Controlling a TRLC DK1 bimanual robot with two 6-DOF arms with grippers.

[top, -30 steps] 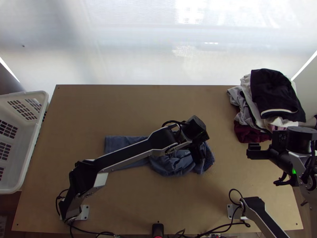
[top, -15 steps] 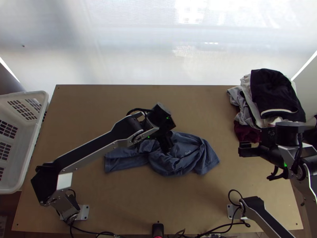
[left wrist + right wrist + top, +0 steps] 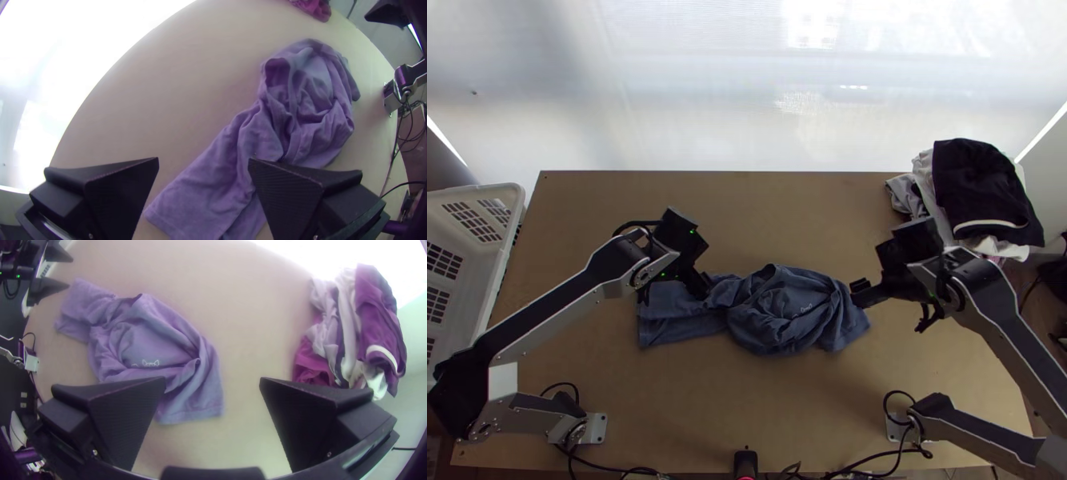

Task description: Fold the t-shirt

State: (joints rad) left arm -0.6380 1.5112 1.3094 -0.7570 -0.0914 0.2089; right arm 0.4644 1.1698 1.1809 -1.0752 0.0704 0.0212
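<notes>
The t-shirt (image 3: 787,320) lies bunched around the middle of the table (image 3: 747,400), somewhat nearer the near edge than the far one. Its end towards the left edge is flatter; the rest is rumpled in folds, with a small pale print facing up.

The left gripper (image 3: 703,290) is over the flatter end, its jaws spread wide. The right gripper (image 3: 860,293) is at the end towards the right edge, its jaws also spread wide. Neither touches the cloth.

A clothes pile (image 3: 979,184) sits at the far right corner, with a dark garment (image 3: 975,180) banded in white on top and paler cloth under it. A white basket (image 3: 459,384) stands beside the left edge.
</notes>
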